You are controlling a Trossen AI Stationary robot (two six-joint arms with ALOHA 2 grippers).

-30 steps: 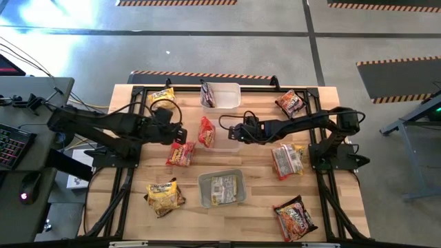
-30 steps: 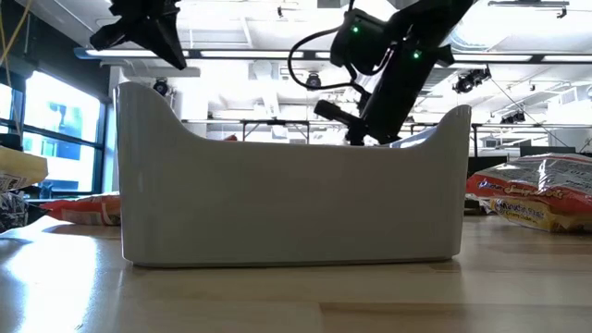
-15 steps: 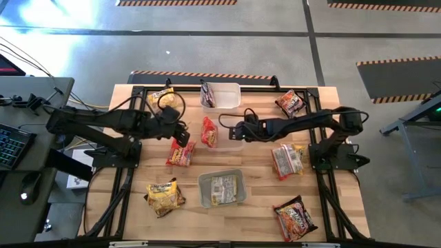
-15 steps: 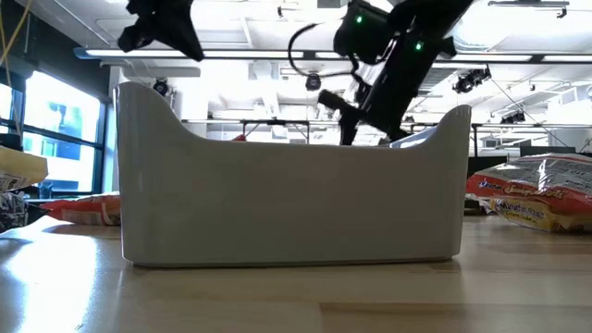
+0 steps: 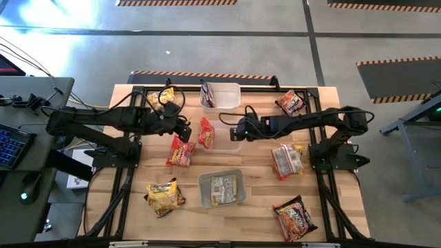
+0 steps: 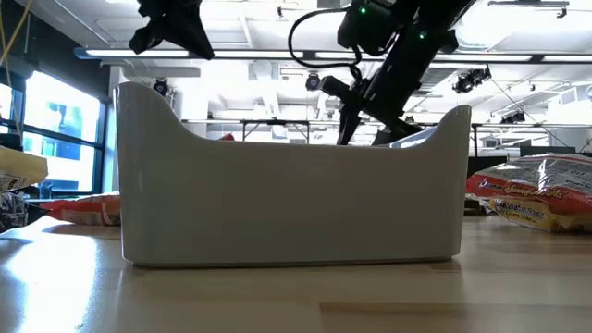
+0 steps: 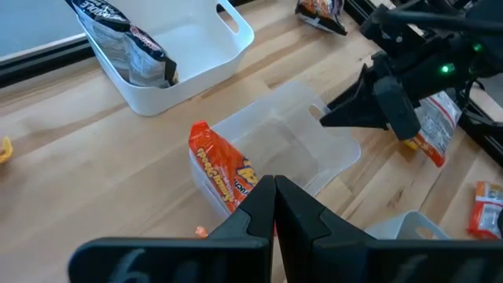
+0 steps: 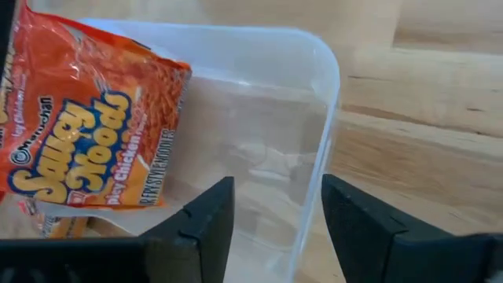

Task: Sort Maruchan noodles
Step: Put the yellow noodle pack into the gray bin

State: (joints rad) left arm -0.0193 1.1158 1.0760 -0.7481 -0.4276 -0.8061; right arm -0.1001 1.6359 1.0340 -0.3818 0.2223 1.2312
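A red-orange Maruchan noodles packet (image 8: 86, 134) stands on its edge in the clear tub (image 5: 227, 136) at mid-table, leaning on the tub's left wall (image 7: 220, 169). My right gripper (image 8: 275, 208) hovers open over the tub's right part, touching nothing; the packet lies ahead of its fingers. My left gripper (image 7: 273, 192) is shut and empty, just left of the tub (image 5: 184, 131), above the table. Other packets lie loose: red (image 5: 180, 150), yellow (image 5: 164, 196), yellow (image 5: 163, 96), red (image 5: 291, 102), pale (image 5: 287, 160), red (image 5: 296, 217).
A white tub (image 5: 231, 96) at the far edge holds a dark packet (image 5: 207, 94). A grey tub (image 5: 207, 196) near the front edge holds a pale packet (image 5: 224, 187); it fills the low view (image 6: 291, 194). Black frame rails run along the table's sides.
My right gripper has opened and risen slightly; the red-orange packet stays leaning in the clear tub. My left gripper, still shut, has moved a little toward the tub and the far edge.
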